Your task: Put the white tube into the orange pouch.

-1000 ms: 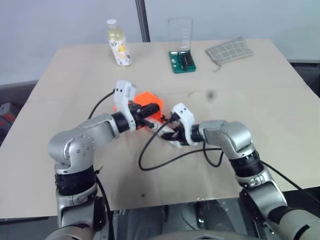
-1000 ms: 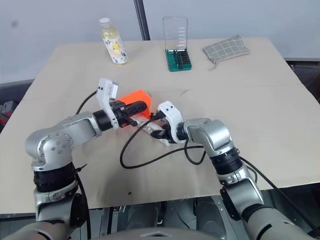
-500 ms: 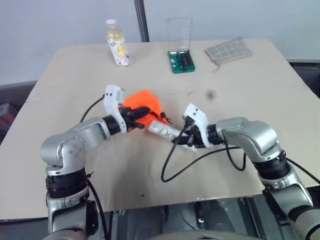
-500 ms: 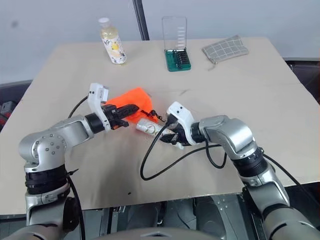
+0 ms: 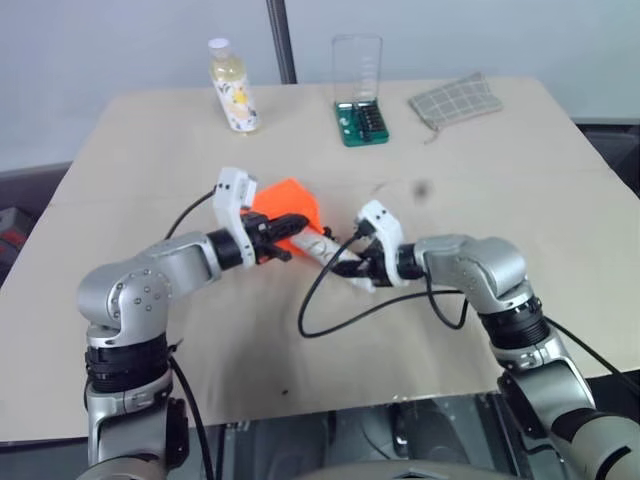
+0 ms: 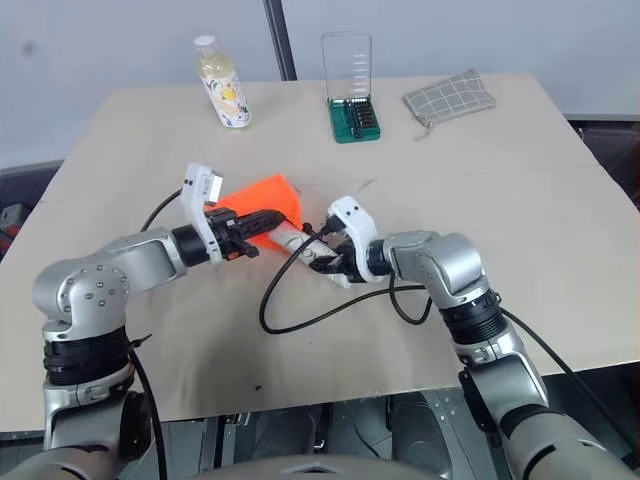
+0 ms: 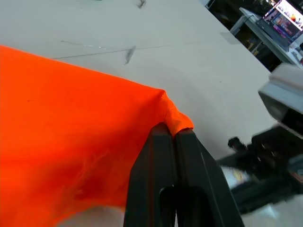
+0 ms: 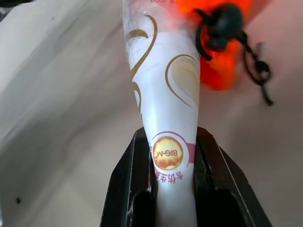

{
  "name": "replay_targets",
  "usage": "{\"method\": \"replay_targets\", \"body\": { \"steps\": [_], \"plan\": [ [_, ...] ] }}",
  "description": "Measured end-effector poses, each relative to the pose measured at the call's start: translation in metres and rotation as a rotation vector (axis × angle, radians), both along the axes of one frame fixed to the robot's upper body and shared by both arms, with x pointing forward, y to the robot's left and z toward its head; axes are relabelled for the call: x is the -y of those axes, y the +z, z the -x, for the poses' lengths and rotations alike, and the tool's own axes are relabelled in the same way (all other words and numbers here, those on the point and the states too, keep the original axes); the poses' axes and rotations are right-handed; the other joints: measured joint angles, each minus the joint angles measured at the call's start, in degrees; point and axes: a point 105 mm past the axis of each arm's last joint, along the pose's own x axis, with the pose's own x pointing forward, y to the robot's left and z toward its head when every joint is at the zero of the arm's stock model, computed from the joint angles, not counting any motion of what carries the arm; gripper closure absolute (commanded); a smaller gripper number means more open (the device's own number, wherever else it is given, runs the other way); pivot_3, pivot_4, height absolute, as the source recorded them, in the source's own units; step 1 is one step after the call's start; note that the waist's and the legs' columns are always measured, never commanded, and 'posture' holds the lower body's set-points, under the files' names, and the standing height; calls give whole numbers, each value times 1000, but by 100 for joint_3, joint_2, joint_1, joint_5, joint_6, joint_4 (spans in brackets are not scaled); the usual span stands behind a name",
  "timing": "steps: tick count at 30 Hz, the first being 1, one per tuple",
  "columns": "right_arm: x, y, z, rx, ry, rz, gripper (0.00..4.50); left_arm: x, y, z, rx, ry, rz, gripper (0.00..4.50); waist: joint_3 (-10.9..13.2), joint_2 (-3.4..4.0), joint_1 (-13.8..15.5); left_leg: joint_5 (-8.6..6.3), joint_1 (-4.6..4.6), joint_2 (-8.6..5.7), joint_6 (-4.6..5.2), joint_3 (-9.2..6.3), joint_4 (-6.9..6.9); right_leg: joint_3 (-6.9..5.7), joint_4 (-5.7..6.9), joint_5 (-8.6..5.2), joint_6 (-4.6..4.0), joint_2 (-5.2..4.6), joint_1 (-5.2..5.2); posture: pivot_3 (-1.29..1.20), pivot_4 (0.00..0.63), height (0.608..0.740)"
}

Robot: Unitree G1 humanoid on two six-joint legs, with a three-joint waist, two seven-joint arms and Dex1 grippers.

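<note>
tube held at the mouth of the orange pouch

we see the left gripper (image 5: 283,228) clenched on a pinched fold of the bright orange soft fabric pouch (image 5: 285,202), its two black fingers (image 7: 175,156) pressed flat together with the cloth bunched between their tips. the pouch is lifted by that fold near the middle of the pale wooden table (image 5: 500,190), with the rest of the fabric hanging away from the grip.

the right gripper (image 5: 350,265) is grasping the small flattened white squeeze tube (image 8: 163,94) near one end, one black finger on each flat side (a round gold-and-red emblem sits just above the pads). the tube carries gold swirls on its white skin and points away from the gripper toward the pouch. its far end reaches the orange fabric, just beside a thin black drawstring cord (image 8: 222,28) with a dark knot or toggle; we cannot tell whether the tip is inside the opening or merely against it.

the two grippers face each other, close but apart, with the tube spanning the gap between them.

along the far edge of the table, well apart from the grippers, stand a yellowish bottle with a white cap (image 5: 233,86), a green tool-bit case with a clear raised lid (image 5: 361,98) and a grey checked cloth pouch (image 5: 456,99).
</note>
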Motion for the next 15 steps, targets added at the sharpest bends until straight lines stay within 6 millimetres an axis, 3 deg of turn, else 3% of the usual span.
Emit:
{"method": "replay_targets", "body": {
  "steps": [7,15],
  "plan": [
    [11,-1,-3,-1,-5,12,4128,-6,-9,4,-23,11,-18,4500,0,0,-1,-1,0,1,2,0,-3,-1,0,0,0,0,-1,0,150,740],
    [-3,-5,-7,-30,2,-5,4128,-2,-6,9,8,-19,-23,4500,1,0,-14,0,1,1,0,0,-3,0,0,0,0,1,-1,0,150,740]
  ]
}}
